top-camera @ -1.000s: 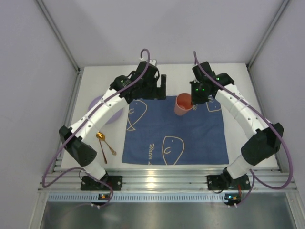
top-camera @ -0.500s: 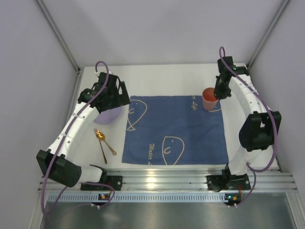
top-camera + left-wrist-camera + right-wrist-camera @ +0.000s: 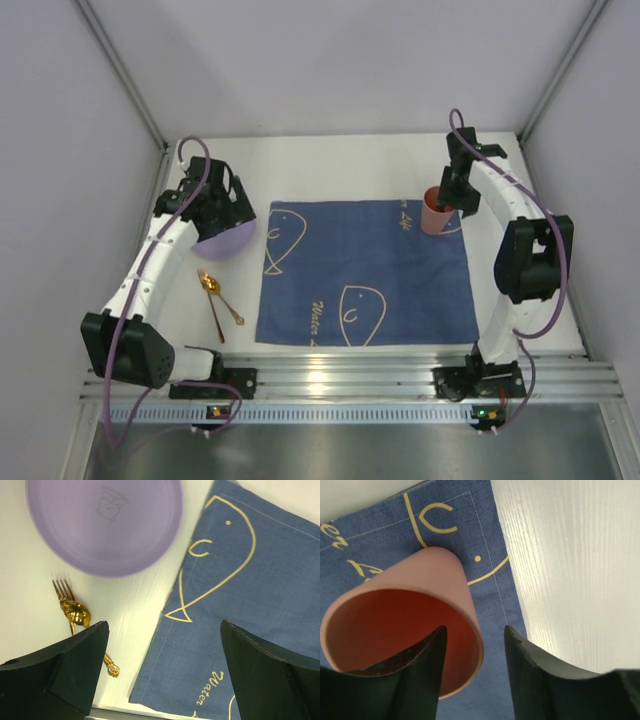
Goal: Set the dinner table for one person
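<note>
On the white tabletop [image 3: 330, 165], the cup [image 3: 420, 580] stands on the cloth's [image 3: 370, 270] far right corner, where a drink belongs. The right pincer [image 3: 475, 630] straddles its rim, jaws apart, apparently not gripping. The left pincer [image 3: 162, 625] hangs spread above the plate [image 3: 100, 525], ready to take it.

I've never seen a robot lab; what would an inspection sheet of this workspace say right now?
Surface: white dinner table under a blue fish-print cloth.
Job's things: pink cup standing at the cloth's far right corner; purple plate, gold spoon and fork left of the cloth.
Clutter: nothing seen.
Grippers: left gripper open near the plate; right gripper open, straddling the cup's rim.
Cables: purple cables hang in loose loops.
Surroundings: grey walls, metal rail in front.
</note>
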### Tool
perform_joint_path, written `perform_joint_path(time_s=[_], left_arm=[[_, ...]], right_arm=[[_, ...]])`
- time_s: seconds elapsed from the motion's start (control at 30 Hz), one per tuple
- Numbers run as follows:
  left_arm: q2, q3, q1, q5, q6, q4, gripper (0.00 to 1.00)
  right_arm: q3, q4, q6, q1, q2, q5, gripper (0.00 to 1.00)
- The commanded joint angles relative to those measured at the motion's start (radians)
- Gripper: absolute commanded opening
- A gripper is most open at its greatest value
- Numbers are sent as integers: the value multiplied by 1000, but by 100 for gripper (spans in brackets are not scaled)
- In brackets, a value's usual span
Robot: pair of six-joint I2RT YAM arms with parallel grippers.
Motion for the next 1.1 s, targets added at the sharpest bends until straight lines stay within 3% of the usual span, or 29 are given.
perform_joint_path(time_s=[0.0, 0.03, 0.13, 0.33, 0.47, 0.7, 0.97, 1.07], left_arm=[[18, -42, 55, 10, -41, 61, 98], [27, -62, 66, 5, -53, 66, 98], [44, -108, 116, 8, -106, 98, 98], [43, -220, 198, -8, -232, 201, 98], [38, -293, 258, 19, -272, 296, 98], [124, -349, 282, 39, -281, 417, 94], [193, -372, 284, 31, -292, 479, 91], [225, -378, 282, 35, -289, 500, 85]], right_arm=[[6, -11, 5, -1, -46, -10, 53], [27, -20, 6, -1, -66, -13, 66], [97, -66, 11, 3, -112, -13, 81], [299, -241, 12, 17, -245, -13, 95], [282, -293, 11, 19, -359, -47, 98], [34, -306, -14, 17, -570, -36, 98], [-63, -329, -14, 19, -640, -15, 99], [-59, -332, -12, 16, -633, -7, 99]])
